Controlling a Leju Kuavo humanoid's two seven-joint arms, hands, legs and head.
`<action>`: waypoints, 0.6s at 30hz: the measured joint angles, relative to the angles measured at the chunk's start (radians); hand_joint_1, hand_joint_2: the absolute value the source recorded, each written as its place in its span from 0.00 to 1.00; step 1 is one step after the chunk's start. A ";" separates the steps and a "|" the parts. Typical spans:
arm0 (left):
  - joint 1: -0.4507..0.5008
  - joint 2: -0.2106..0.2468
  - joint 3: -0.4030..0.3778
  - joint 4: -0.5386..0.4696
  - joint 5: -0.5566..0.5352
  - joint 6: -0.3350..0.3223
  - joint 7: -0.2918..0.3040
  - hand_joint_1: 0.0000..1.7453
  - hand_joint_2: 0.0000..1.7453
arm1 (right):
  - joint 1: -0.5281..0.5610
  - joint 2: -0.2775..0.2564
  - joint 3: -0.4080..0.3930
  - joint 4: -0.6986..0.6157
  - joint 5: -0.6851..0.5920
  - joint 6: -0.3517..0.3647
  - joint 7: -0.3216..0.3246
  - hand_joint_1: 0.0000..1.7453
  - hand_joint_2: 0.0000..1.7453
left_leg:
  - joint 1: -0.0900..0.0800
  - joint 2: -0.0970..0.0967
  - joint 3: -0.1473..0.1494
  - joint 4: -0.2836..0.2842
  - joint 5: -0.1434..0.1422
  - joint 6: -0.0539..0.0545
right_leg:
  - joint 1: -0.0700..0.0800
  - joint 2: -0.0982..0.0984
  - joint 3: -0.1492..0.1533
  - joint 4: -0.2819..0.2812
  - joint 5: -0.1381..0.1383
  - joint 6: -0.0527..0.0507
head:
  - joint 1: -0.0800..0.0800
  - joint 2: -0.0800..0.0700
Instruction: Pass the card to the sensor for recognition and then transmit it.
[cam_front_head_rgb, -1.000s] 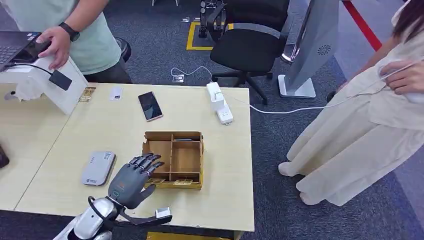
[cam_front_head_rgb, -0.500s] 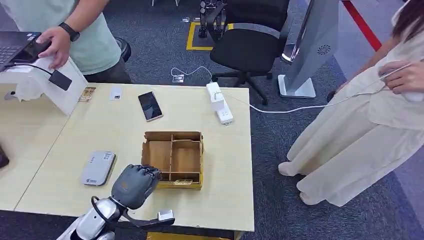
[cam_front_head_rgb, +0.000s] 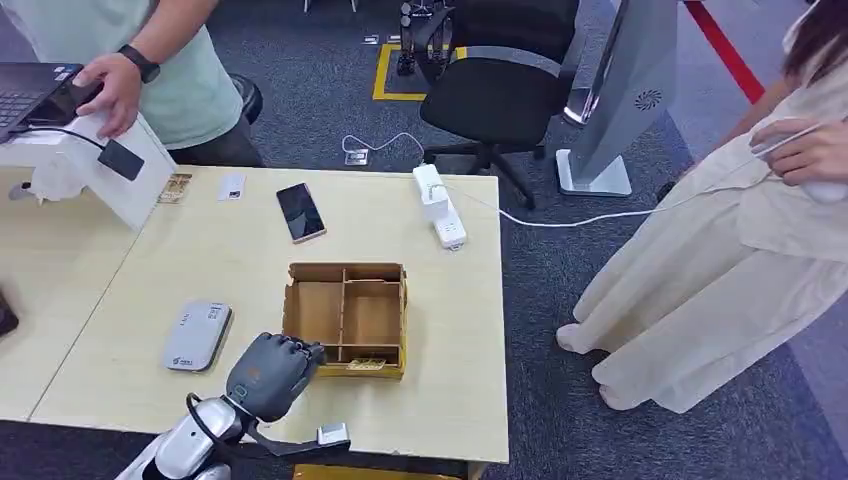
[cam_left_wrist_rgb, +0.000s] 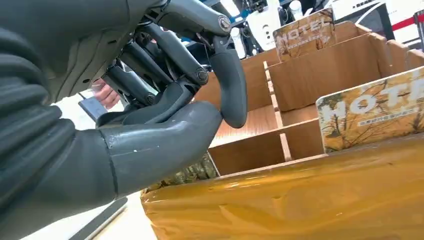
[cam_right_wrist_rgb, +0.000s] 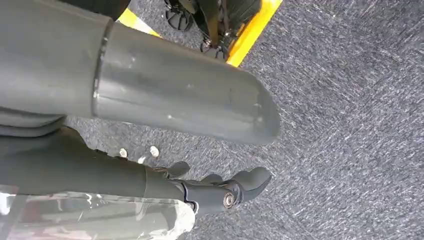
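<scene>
My left hand (cam_front_head_rgb: 270, 372) is at the near left corner of the wooden divided box (cam_front_head_rgb: 392, 285), fingers curled in over the front slot. In the left wrist view its thumb (cam_left_wrist_rgb: 160, 142) and fingers (cam_left_wrist_rgb: 227, 75) close together over a patterned card (cam_left_wrist_rgb: 192, 171), whose edge shows just under the thumb behind the box's front wall (cam_left_wrist_rgb: 300, 200). Two more "HOTEL" cards (cam_left_wrist_rgb: 370, 112) (cam_left_wrist_rgb: 303, 32) stand upright in the box. The grey-white card sensor (cam_front_head_rgb: 197, 335) lies flat on the table to the left of my hand. My right hand (cam_right_wrist_rgb: 220, 192) hangs over the carpet with nothing in it.
A phone (cam_front_head_rgb: 300, 212), a white power strip (cam_front_head_rgb: 438, 207) and small cards (cam_front_head_rgb: 175, 188) lie at the table's far side. One person (cam_front_head_rgb: 120, 90) stands at the back left by a white stand (cam_front_head_rgb: 95, 165); another in a cream dress (cam_front_head_rgb: 720, 260) stands right. An office chair (cam_front_head_rgb: 495, 95) is behind.
My left hand's fingers, spread over the box's front edge a second ago, have curled in and closed at the front slot. The hand has drawn slightly toward me.
</scene>
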 joint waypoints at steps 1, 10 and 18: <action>-0.003 0.000 -0.001 0.001 0.000 0.000 0.000 0.13 1.00 | 0.000 0.000 0.000 0.000 -0.002 0.002 -0.001 0.00 0.00 | 0.000 0.000 0.000 0.000 0.000 0.000 | 0.000 0.000 0.000 0.000 0.000 0.000 | 0.000 0.000; -0.034 -0.005 -0.021 0.002 0.000 -0.005 0.010 0.00 1.00 | 0.000 0.000 0.000 0.000 0.005 0.011 0.021 0.00 0.00 | 0.000 0.000 0.000 0.000 0.000 0.000 | 0.000 0.000 0.000 0.000 0.000 0.000 | 0.000 0.000; -0.036 -0.005 -0.023 0.001 -0.012 0.006 0.042 0.00 1.00 | 0.000 0.000 0.000 0.000 0.005 0.010 0.021 0.00 0.00 | 0.000 0.000 0.000 0.000 0.000 0.000 | 0.000 0.000 0.000 0.000 0.000 0.000 | 0.000 0.000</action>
